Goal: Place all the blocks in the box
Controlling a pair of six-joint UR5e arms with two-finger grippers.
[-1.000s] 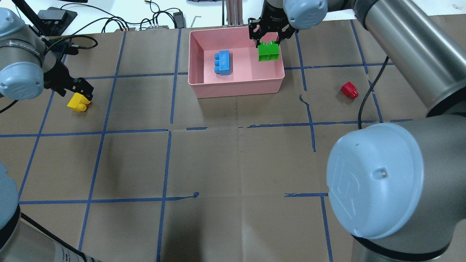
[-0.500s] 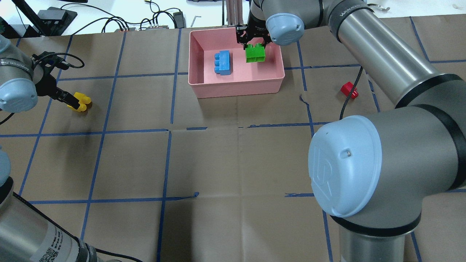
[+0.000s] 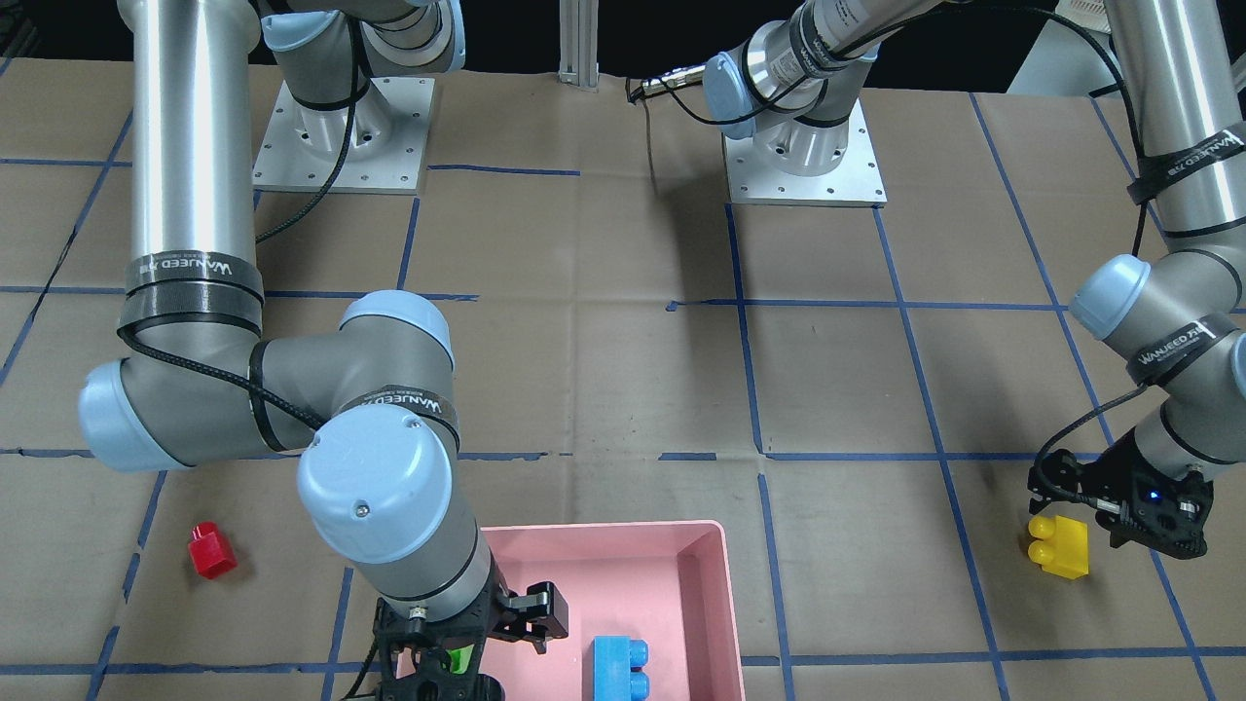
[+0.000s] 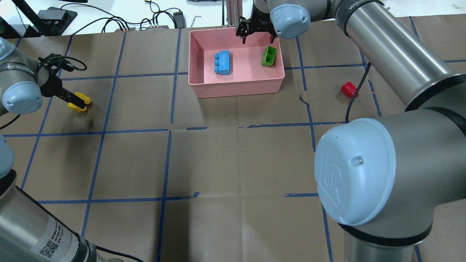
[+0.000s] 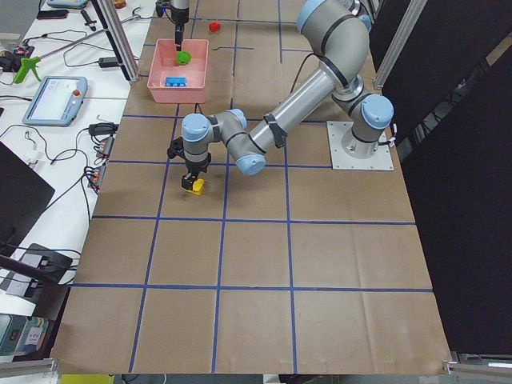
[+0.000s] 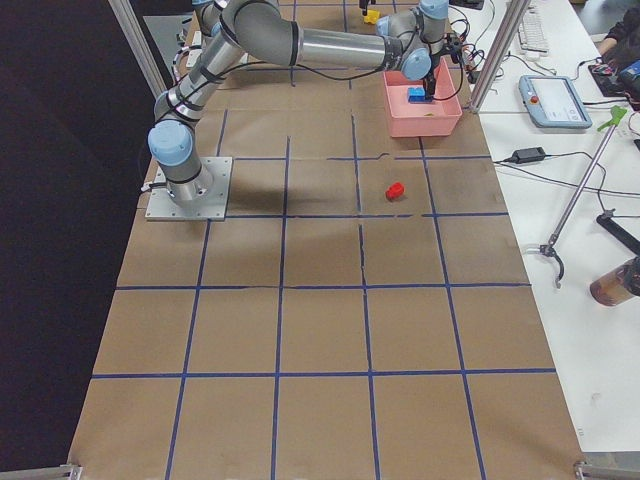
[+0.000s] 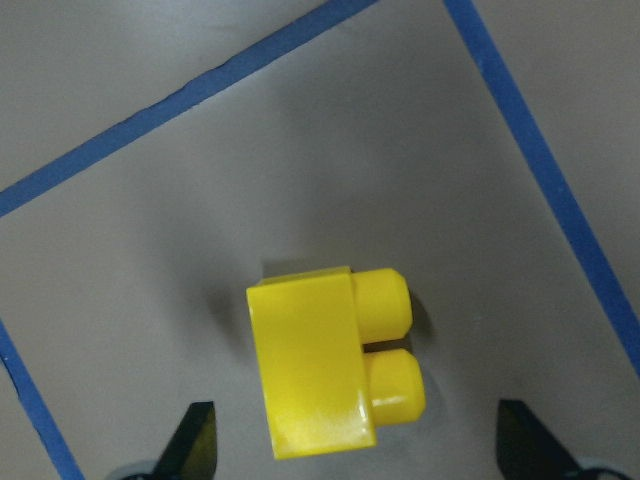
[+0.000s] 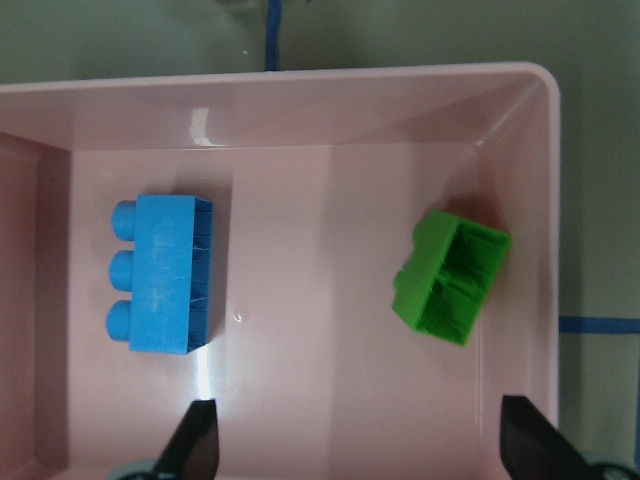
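The pink box (image 4: 236, 86) stands at the far middle of the table. In it lie the light-blue block (image 4: 222, 62) and the green block (image 4: 269, 56), which is tipped on its side near the right wall with its hollow underside showing (image 8: 450, 275). My right gripper (image 4: 256, 36) is open and empty above the box's far edge. The yellow block (image 4: 81, 103) lies on the table at the left. My left gripper (image 7: 360, 445) is open and low over it, with a finger on each side and a gap between fingers and block. The red block (image 4: 348, 89) lies on the table, right of the box.
The table is brown paper with a blue tape grid (image 4: 171, 131). Cables and small devices (image 4: 153, 22) lie beyond the far edge. My right arm's elbow (image 4: 355, 171) looms large at the lower right of the overhead view. Both arm bases (image 3: 803, 156) stand on metal plates.
My right gripper opened and let go of the green block, which now lies tipped in the box. My left gripper came down around the yellow block.
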